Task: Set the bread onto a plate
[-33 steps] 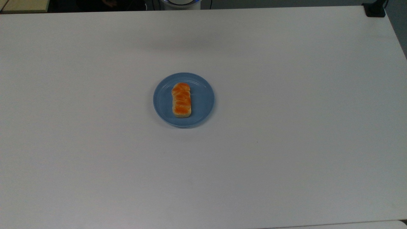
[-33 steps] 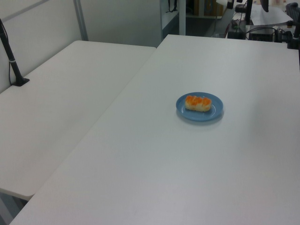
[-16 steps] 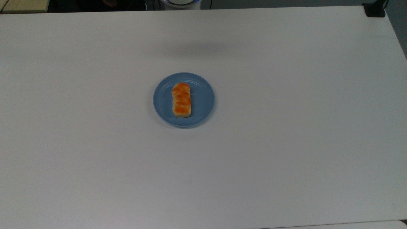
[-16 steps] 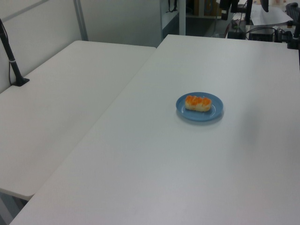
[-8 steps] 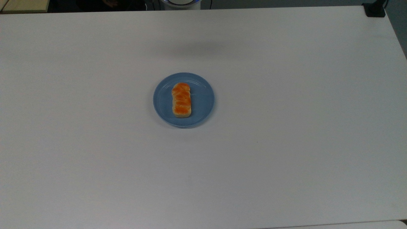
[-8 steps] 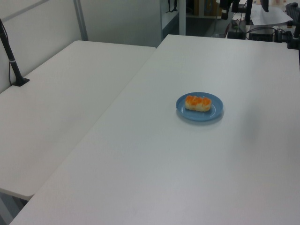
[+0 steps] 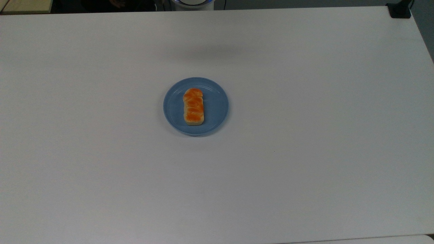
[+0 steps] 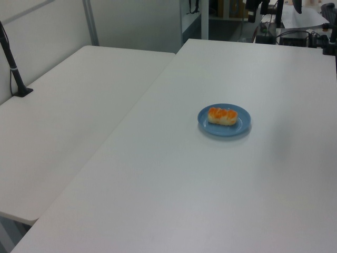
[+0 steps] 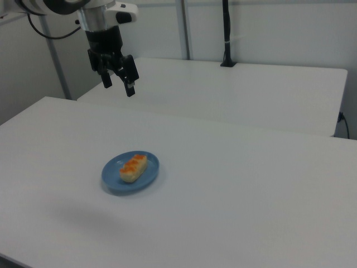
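The bread point(image 7: 193, 106), an oblong loaf with a glossy orange top, lies flat inside the round light-blue plate point(image 7: 217, 105) near the table's middle. It rests a little toward the top view's left of the plate's centre. The left view shows the bread point(image 8: 222, 115) on the plate point(image 8: 243, 125), and the right view shows the bread point(image 9: 133, 167) on the plate point(image 9: 150, 170). In the right view my gripper point(image 9: 118, 85) hangs high above the table, up and to the left of the plate, open with nothing between its black fingers point(image 9: 129, 88).
The white table point(image 7: 305, 152) carries just the plate. A second white table point(image 8: 63, 121) adjoins it at the left view's left, with a black post point(image 8: 13, 68) clamped to it. The arm's base point(image 7: 192, 2) sits at the top view's upper edge.
The faint shadow on the table beyond the plate has shifted slightly. Bread and plate have not moved.
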